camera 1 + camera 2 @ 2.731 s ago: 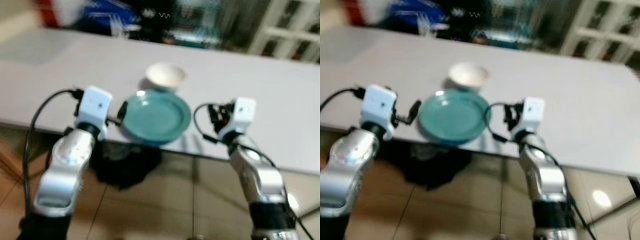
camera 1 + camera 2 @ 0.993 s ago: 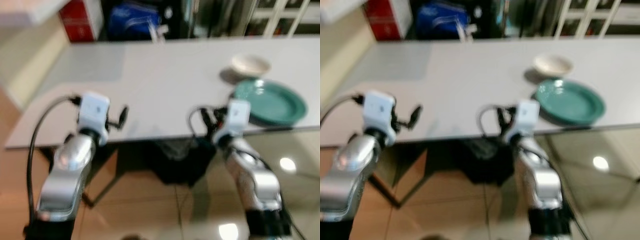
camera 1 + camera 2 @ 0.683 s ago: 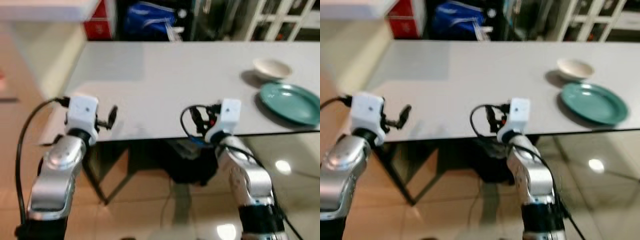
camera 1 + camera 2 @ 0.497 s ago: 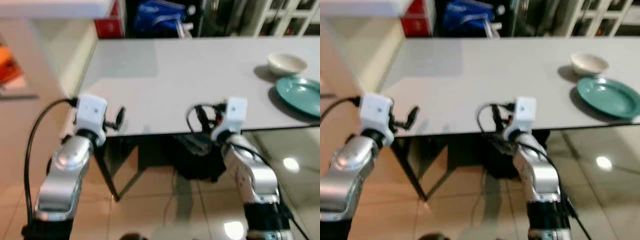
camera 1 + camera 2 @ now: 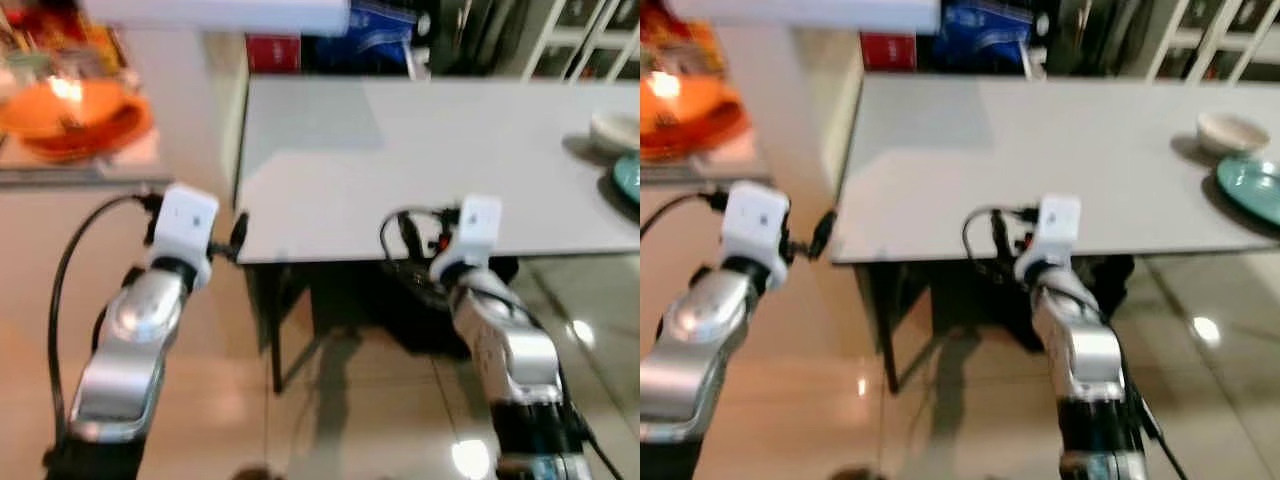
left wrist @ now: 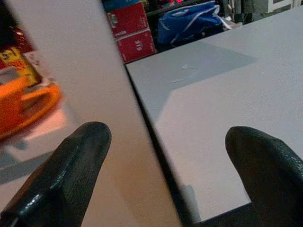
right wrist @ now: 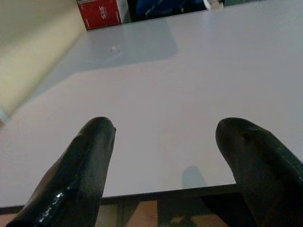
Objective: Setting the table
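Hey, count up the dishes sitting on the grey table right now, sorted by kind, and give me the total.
Plates, teal: 1, the teal plate at the table's right end
Bowls, cream: 1, the cream bowl just behind it
Total: 2 dishes

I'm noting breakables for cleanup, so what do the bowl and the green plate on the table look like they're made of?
The bowl looks like glazed ceramic: cream, smooth, thick-rimmed. The plate also looks like glazed ceramic, teal and slightly glossy, though blur leaves melamine possible. The table looks like matte grey laminate.
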Motion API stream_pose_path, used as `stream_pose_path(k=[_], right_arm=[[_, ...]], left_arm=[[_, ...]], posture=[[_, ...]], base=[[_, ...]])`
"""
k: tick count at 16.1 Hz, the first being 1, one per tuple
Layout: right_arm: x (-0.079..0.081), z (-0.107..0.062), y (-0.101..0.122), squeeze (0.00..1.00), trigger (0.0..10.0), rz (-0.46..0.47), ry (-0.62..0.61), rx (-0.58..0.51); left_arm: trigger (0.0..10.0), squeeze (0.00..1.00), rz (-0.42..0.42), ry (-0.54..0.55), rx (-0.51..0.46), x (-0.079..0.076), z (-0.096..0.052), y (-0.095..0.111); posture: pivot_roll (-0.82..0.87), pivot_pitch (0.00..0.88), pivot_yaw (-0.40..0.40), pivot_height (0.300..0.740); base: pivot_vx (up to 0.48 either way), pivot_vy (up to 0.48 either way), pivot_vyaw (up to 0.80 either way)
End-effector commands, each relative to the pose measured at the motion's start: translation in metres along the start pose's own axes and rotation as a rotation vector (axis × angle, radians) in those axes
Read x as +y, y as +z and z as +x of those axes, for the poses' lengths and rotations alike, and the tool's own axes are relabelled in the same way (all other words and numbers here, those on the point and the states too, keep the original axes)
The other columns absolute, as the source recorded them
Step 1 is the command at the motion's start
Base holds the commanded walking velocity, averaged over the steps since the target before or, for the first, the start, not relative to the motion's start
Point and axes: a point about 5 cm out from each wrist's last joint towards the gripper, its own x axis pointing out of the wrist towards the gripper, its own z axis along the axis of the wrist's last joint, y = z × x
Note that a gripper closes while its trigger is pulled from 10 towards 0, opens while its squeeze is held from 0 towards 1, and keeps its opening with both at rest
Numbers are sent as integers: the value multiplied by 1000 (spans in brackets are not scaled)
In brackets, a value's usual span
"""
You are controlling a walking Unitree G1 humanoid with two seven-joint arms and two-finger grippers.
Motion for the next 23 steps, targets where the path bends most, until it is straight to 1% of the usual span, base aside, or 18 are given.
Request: stream_pose_path(k=[1,2,5,9,12,14,17,18,19,20,21,22,23], right_arm=[[10,3,7,0,10000,-2,27,-25],[12,3,7,0,10000,-5,31,-25],[13,4,8,0,10000,-5,37,-31],[16,5,12,0,10000,-8,54,-44],[18,6,16,0,10000,-17,64,-59],[21,6,23,0,10000,-36,77,-83],[26,6,30,0,10000,-35,97,-105],[27,6,30,0,10000,-36,104,-103],[28,6,30,0,10000,-38,111,-99],[30,6,29,0,10000,-40,126,-95],[31,5,29,0,10000,-40,138,-93],[33,5,29,0,10000,-40,151,-93],[36,5,30,0,10000,-55,171,-100]], left_arm=[[10000,0,23,28,-9,8,-1,2],[10000,0,24,32,-10,9,-2,2],[10000,0,29,32,-19,6,-1,4],[10000,0,32,27,-57,6,0,12],[10000,0,30,30,-56,6,-2,11],[10000,0,19,33,-60,6,-2,12],[10000,0,-9,39,-69,8,-1,14],[10000,0,-48,42,-70,7,-1,15],[10000,0,-69,39,-69,6,-2,16],[10000,0,-65,39,-82,6,-3,18],[10000,0,-35,45,-86,7,-3,20],[10000,0,-24,53,-73,8,-3,19],[10000,0,-39,57,-88,10,-3,21]], posture=[[41,0,-46,740],[40,0,-45,740],[39,0,-44,740],[45,0,-51,740],[46,0,-55,740],[45,0,-55,740],[44,0,-57,740],[45,0,-58,740],[45,0,-60,740],[46,0,-61,740],[48,0,-64,740],[48,0,-64,740],[51,0,-67,740]], base=[[0,480,0],[0,480,0],[0,480,0],[0,480,0],[0,480,0],[0,480,0],[0,480,0],[0,371,0],[0,0,0],[0,0,0],[0,0,0],[0,0,0],[259,0,0]])
